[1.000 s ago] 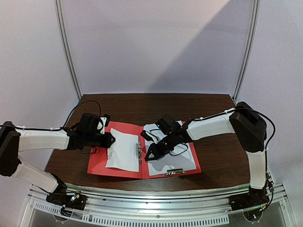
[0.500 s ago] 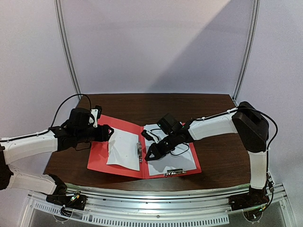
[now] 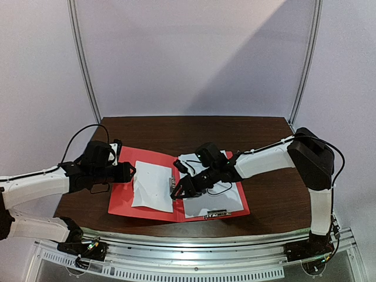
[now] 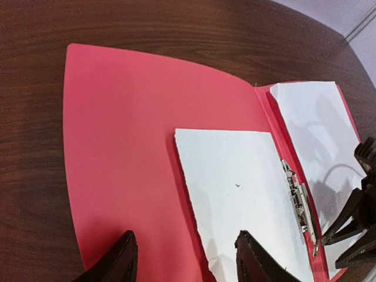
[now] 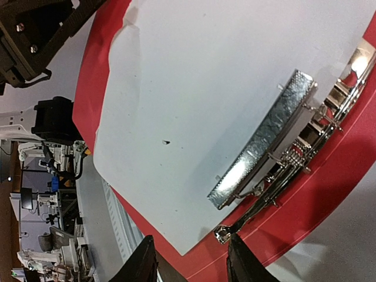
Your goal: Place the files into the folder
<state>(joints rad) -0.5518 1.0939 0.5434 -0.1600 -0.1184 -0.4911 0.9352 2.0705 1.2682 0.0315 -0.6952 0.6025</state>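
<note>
The red folder (image 3: 120, 202) lies open on the brown table. A small white sheet (image 3: 153, 185) rests on its left half, its right edge under the metal clip (image 3: 173, 187) at the fold. The larger sheet (image 3: 214, 202) covers the right half. My left gripper (image 3: 130, 171) is open over the folder's left half, straddling the small sheet's left edge (image 4: 194, 235), with nothing held. My right gripper (image 3: 176, 191) is open just above the near end of the clip (image 5: 264, 138); its fingertips (image 5: 147, 258) stand apart around bare folder and the sheet's corner.
A second small metal clip (image 3: 216, 213) sits at the near edge of the folder's right half. A black cable (image 3: 220, 188) from the right arm hangs over the large sheet. Bare table (image 3: 276, 194) lies right of the folder and behind it.
Both grippers have opened. The left one let go of the small sheet's edge and drew back left and higher. The right one shifted left toward the clip at the fold.
</note>
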